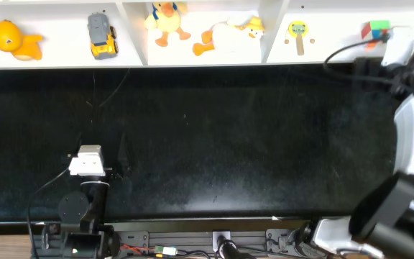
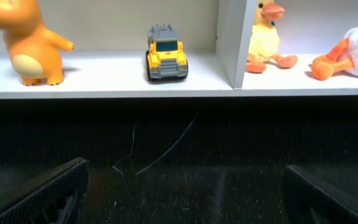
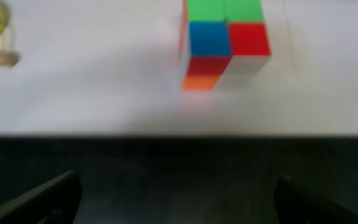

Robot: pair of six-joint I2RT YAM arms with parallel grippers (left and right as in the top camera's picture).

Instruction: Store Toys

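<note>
My left gripper [image 2: 185, 190] rests over the black mat [image 1: 228, 144], fingers spread and empty, facing the yellow truck [image 2: 166, 53]. Far right, the colour cube [image 3: 225, 43] sits on the white shelf [image 3: 104, 93], sharing the rattle's [image 1: 300, 34] compartment. My right gripper [image 3: 176, 196] hangs just before it, wide apart, holding nothing. I judge the cube stored, so I'd pull straight out, level, without brushing it.

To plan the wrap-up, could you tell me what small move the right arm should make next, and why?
Probably draw the right tool straight back from the shelf: its fingers stand open, and the colour cube rests on the shelf, free of them.
</note>
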